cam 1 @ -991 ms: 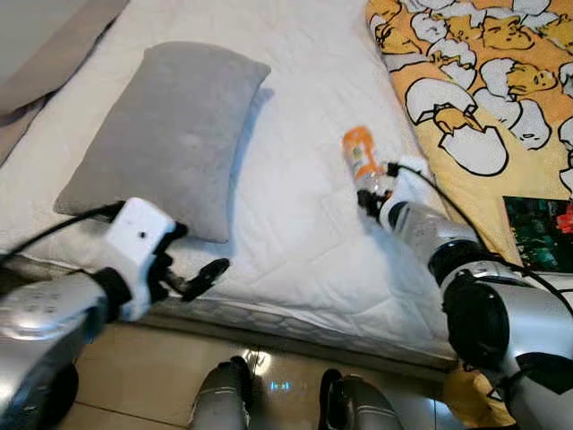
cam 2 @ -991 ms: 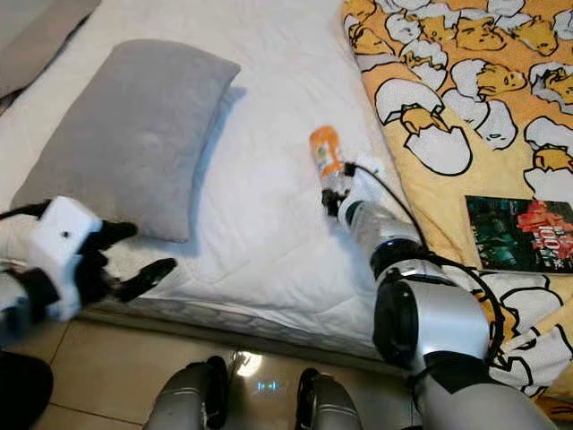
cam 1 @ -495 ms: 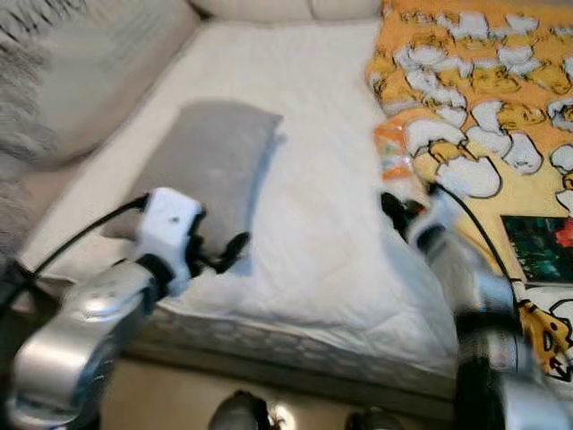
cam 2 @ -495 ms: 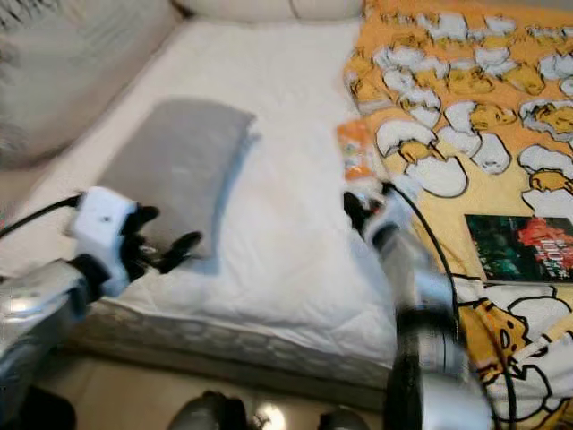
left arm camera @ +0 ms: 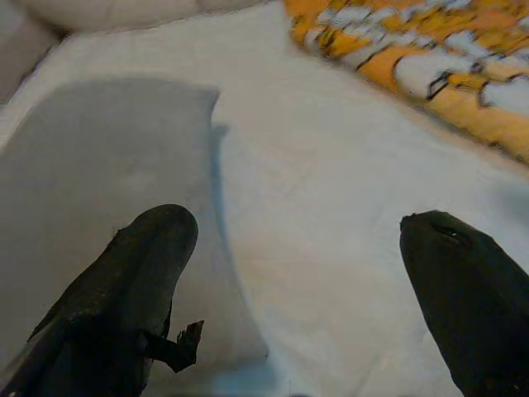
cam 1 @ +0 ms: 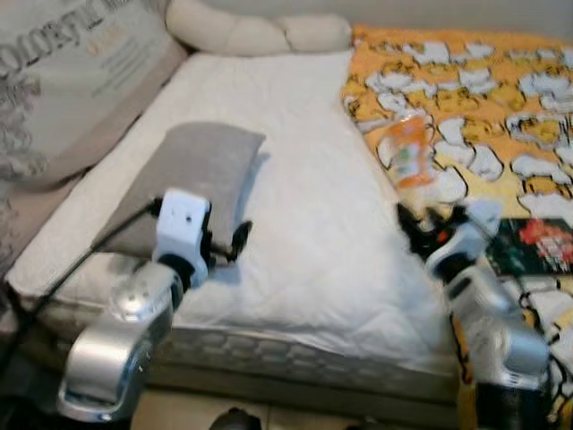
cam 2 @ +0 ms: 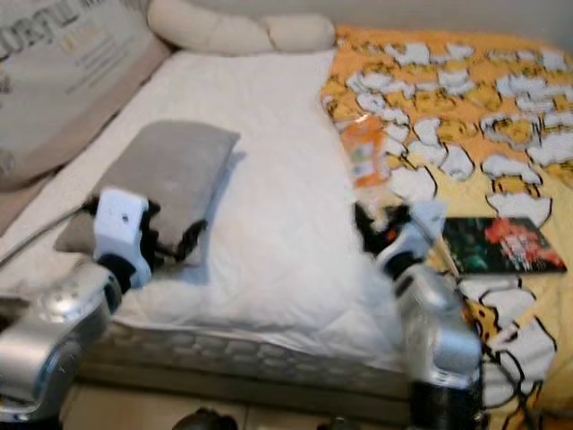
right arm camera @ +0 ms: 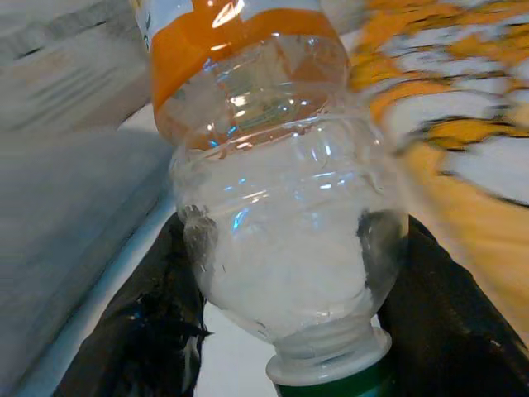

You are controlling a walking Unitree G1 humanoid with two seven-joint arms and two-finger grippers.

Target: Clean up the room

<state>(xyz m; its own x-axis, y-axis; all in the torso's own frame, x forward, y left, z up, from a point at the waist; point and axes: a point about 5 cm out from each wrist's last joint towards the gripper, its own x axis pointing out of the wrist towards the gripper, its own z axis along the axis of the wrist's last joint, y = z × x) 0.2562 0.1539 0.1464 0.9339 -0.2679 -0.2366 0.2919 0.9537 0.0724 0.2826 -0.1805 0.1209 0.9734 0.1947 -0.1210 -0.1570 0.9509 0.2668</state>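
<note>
The bottle [right arm camera: 273, 190] is clear thin plastic with an orange label band and a green cap, and it looks empty, so I judge it very light, a bit slick, and easy to crumple if I squeeze hard. The stiffest place to hold it is low on the shoulder just above the cap, and that is where I have it. In my right wrist view the two black fingers [right arm camera: 149, 331] press against either side of the rounded shoulder, cap toward my wrist, label end pointing away.

From my head camera, my right gripper [cam 1: 421, 235] carries the bottle lifted off the bed [cam 1: 313, 179], above the edge where the white mattress meets the orange patterned blanket [cam 1: 501, 81]. That view is blurred, so I cannot be sure how steeply the bottle tilts.

My left gripper [cam 1: 228, 246] hovers over the near corner of the grey pillow [cam 1: 192, 170], fingers spread wide and holding nothing. A dark book [cam 2: 501, 244] lies on the blanket beside my right arm.
</note>
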